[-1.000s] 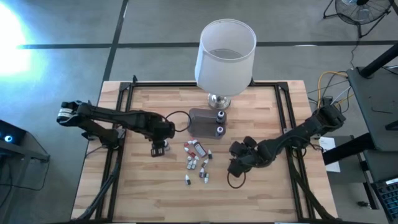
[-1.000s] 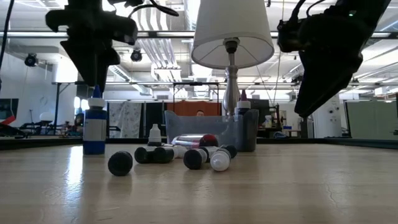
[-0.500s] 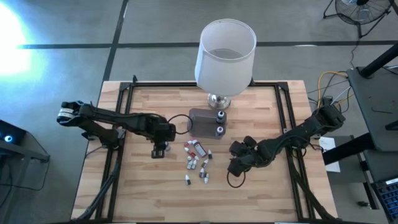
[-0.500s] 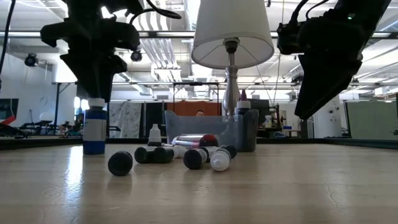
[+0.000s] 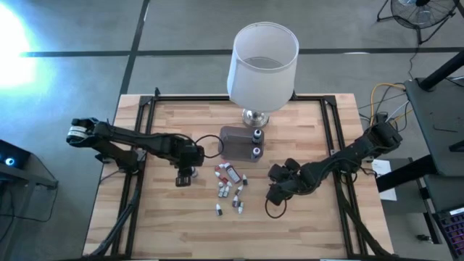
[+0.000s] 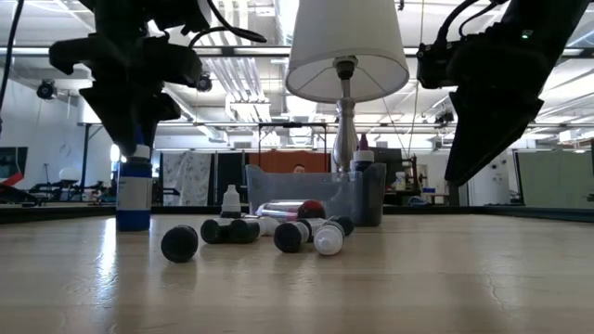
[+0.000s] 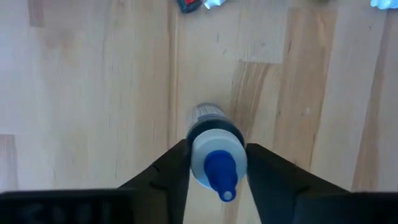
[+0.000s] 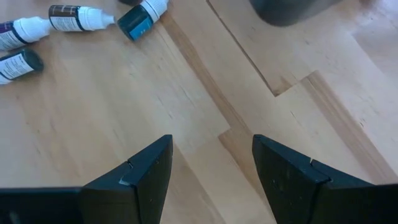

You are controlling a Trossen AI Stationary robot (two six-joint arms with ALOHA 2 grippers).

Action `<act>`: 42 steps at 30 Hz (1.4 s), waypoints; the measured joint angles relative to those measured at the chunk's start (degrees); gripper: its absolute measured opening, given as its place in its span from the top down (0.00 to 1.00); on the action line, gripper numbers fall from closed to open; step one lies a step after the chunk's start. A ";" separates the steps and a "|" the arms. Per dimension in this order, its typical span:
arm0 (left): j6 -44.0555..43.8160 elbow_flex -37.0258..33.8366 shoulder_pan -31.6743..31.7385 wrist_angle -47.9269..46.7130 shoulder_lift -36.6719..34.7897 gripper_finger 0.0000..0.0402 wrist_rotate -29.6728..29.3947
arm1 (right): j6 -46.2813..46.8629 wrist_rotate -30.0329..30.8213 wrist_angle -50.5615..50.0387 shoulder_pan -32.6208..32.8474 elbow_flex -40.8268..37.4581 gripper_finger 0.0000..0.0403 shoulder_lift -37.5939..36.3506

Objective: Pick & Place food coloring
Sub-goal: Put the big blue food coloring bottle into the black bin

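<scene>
Left end effector (image 5: 184, 176) at about 9 o'clock from the bench (image 5: 167, 228) centre, clamped on an upright blue bottle (image 6: 134, 192); in the left wrist view, fingers (image 7: 168, 171) pressed against both sides of that bottle (image 7: 214, 149), blue tip towards the camera; in the low view, bottle base at or just above the bench surface, contact impossible to tell. Right end effector (image 5: 274, 194) at about 4 o'clock from centre, raised off the bench in the low view (image 6: 483, 102); fingers apart and holding nothing in the right wrist view (image 8: 211, 174), bare wood between them. Loose bottles (image 5: 230, 190) lying scattered at mid-bench, just towards 6 o'clock of the clear tub (image 5: 237, 143); one red-bodied bottle (image 5: 230, 172) nearest the tub, smaller white-tipped ones trailing towards 6 o'clock; in the low view several lying on their sides with dark caps facing the camera (image 6: 180, 243); several more seen in the right wrist view (image 8: 81, 18), well apart from the right fingers. Two bottles (image 5: 255, 143) standing upright inside the tub at its 3 o'clock end. Lamp (image 5: 262, 64) at 12 o'clock, base just behind the tub.
</scene>
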 joint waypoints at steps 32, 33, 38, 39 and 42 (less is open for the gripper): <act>13.58 41.72 15.07 -6.65 29.92 0.81 -10.32 | 2.43 4.96 -2.72 -0.23 -2.33 0.53 -5.27; 13.90 41.72 15.25 -6.88 30.33 0.81 -10.32 | 2.62 4.96 -2.85 -0.22 -2.40 0.53 -5.27; 14.64 41.36 15.30 -7.28 31.10 0.80 -10.37 | 2.56 4.98 -2.64 -0.22 -2.40 0.54 -5.26; 14.66 41.06 15.26 -7.28 31.10 0.80 -10.07 | 2.54 5.03 -2.56 -0.22 -2.44 0.54 -5.27; 13.41 39.63 15.11 -5.72 31.08 0.77 -9.49 | 2.20 5.01 -2.63 -0.22 -2.68 0.54 -5.25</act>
